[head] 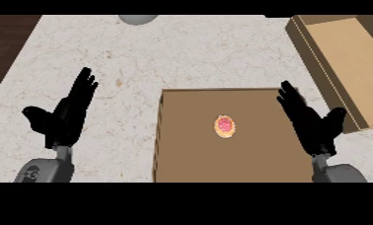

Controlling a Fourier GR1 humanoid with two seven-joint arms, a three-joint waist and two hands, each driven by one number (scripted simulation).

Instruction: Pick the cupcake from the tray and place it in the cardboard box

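Note:
A small cupcake [224, 126] with pink topping sits near the middle of a flat brown tray [189, 160] at the lower centre of the counter. The cardboard box [342, 66], open at the top, lies along the right edge. My right hand [315, 125] hovers open over the tray's right edge, fingers straight, a short way right of the cupcake and not touching it. My left hand [64, 115] is open over the counter left of the tray, fingers pointing up.
The counter is pale marble [182, 56]. A grey rounded object [138, 18] shows at the far edge. A dark wood strip [13, 41] borders the counter at the upper left.

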